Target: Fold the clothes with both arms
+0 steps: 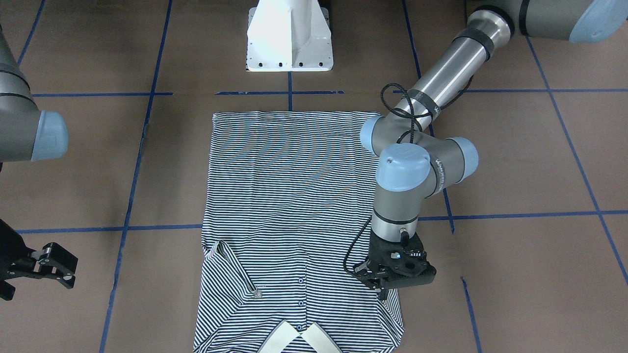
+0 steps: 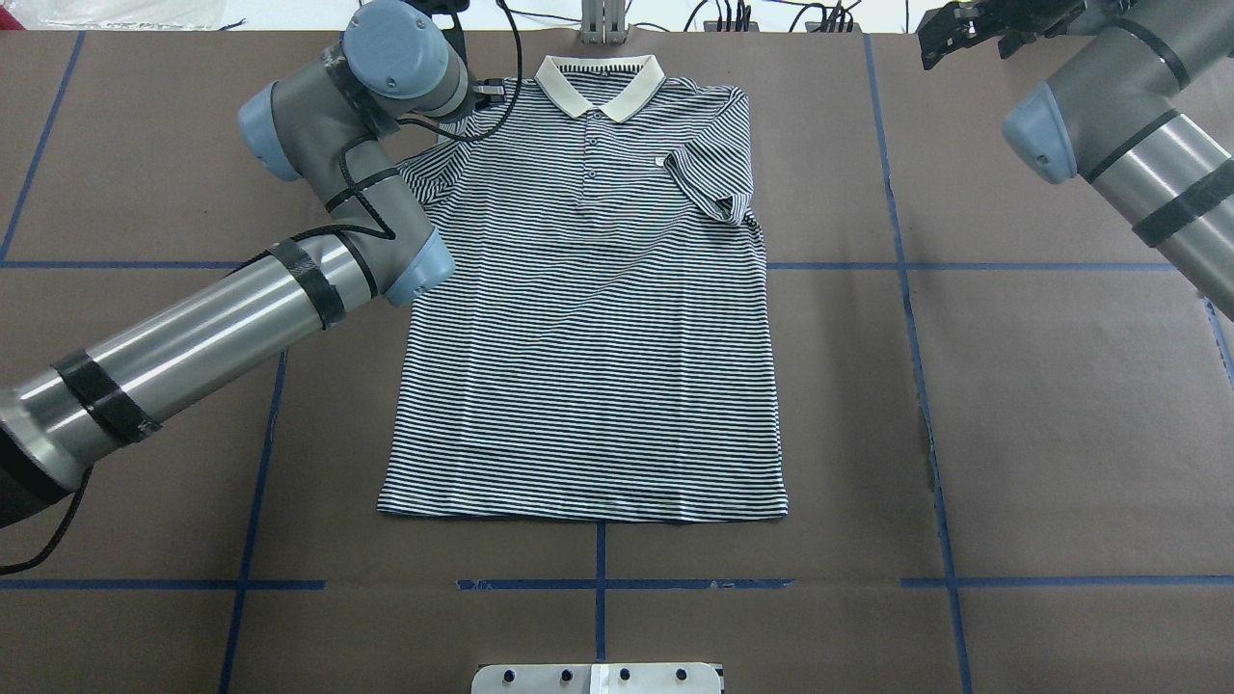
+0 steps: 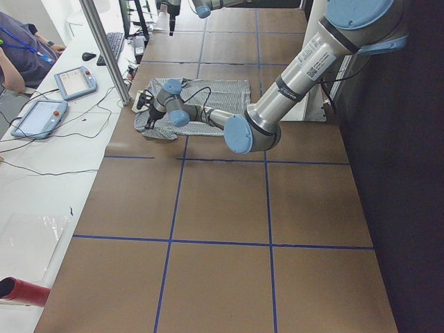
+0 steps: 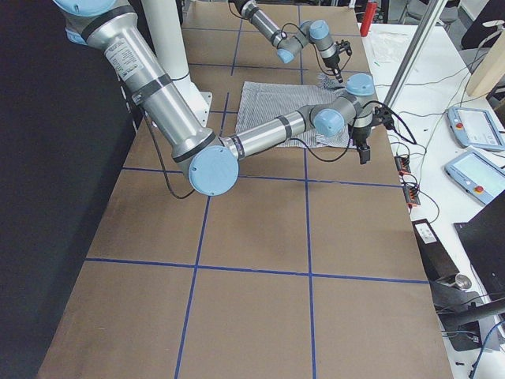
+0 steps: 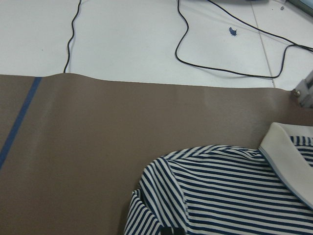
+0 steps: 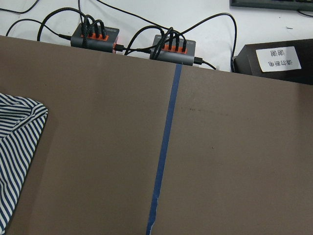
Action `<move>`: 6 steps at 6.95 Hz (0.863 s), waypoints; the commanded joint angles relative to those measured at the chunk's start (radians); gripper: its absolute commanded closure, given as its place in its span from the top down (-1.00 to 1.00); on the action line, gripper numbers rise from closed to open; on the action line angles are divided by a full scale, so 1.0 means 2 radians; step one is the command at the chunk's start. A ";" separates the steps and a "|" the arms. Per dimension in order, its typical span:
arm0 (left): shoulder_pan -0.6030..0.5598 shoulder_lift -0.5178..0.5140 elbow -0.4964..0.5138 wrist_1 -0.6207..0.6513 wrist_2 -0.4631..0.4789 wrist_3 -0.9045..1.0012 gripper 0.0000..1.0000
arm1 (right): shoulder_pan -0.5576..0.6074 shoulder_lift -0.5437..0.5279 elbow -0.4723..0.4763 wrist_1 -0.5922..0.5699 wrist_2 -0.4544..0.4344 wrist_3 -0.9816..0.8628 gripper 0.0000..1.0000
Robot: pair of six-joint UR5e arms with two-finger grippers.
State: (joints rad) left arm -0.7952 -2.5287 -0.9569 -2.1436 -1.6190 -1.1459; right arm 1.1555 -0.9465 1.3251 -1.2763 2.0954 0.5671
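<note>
The striped polo shirt (image 2: 588, 337) lies flat and face up on the brown table, with its cream collar (image 2: 598, 82) at the far edge. One sleeve (image 2: 709, 183) is folded in over the chest. My left gripper (image 1: 381, 291) points down at the other sleeve (image 5: 161, 196) beside the collar and looks shut on its bunched edge; a black fingertip (image 5: 171, 230) touches the cloth. My right gripper (image 1: 68, 267) hangs open above bare table, off the shirt's folded-sleeve side, holding nothing. The right wrist view catches just the shirt's edge (image 6: 14, 142).
The white pedestal base (image 1: 289, 37) stands at the near edge behind the shirt's hem. Blue tape lines (image 2: 906, 289) cross the table. Cable hubs (image 6: 95, 35) and wires lie beyond the far edge. A metal pole (image 3: 107, 48), pendants (image 3: 75, 82) and a seated person (image 3: 21, 48) are alongside.
</note>
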 commanded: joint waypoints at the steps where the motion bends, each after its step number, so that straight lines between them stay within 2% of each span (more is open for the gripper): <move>1: 0.022 -0.035 0.025 0.021 0.003 -0.038 -1.00 | -0.001 0.000 0.001 0.001 -0.001 0.001 1.00; 2: 0.024 -0.049 0.046 0.026 0.003 -0.051 -1.00 | -0.003 0.001 0.001 0.001 0.000 0.002 1.00; 4: 0.023 -0.049 0.058 0.026 0.014 -0.051 -1.00 | -0.007 0.002 0.001 0.001 -0.001 0.002 1.00; 5: 0.023 -0.049 0.058 0.025 0.013 -0.031 0.29 | -0.009 0.004 0.001 0.000 -0.001 0.003 1.00; 6: 0.020 -0.048 0.045 0.021 0.010 0.043 0.99 | -0.009 0.005 0.001 0.000 0.000 0.006 1.00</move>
State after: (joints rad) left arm -0.7511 -2.6264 -0.8491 -2.0952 -1.5953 -1.1851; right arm 1.1396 -0.9398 1.3269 -1.2757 2.0942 0.5730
